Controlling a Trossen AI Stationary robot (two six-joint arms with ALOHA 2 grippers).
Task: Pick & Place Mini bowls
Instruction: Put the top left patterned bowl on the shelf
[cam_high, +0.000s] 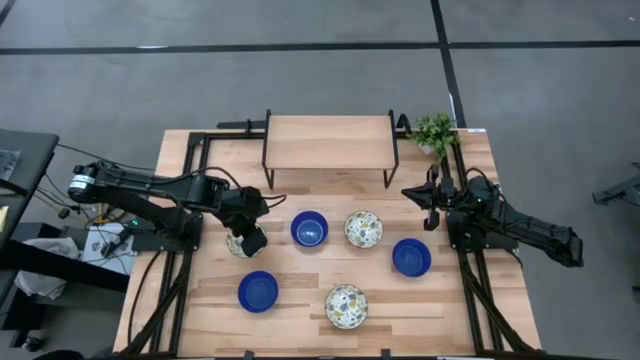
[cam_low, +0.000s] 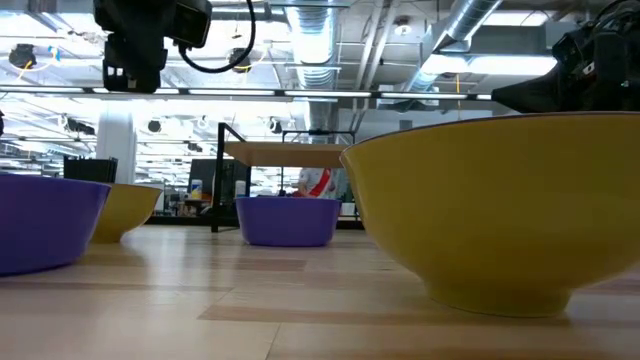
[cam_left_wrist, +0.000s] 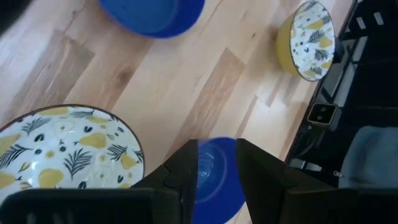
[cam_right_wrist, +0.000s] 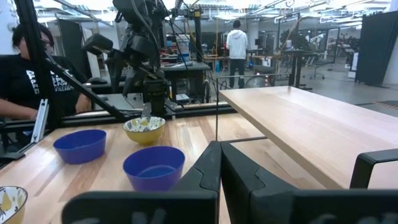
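Note:
Six mini bowls sit upright on their bases on the wooden table. The blue ones are at the middle, at the right and near left. The patterned ones are at the middle, near the front edge and at the left. My left gripper hangs open in the air above that left patterned bowl, well clear of it. The near-left blue bowl shows through the gap between its fingers. My right gripper waits shut at the table's right, holding nothing.
A wooden riser shelf on black legs stands at the far middle, with a small potted plant at the far right. Black frame rails run along both table sides. Beyond the table a person sits and another stands.

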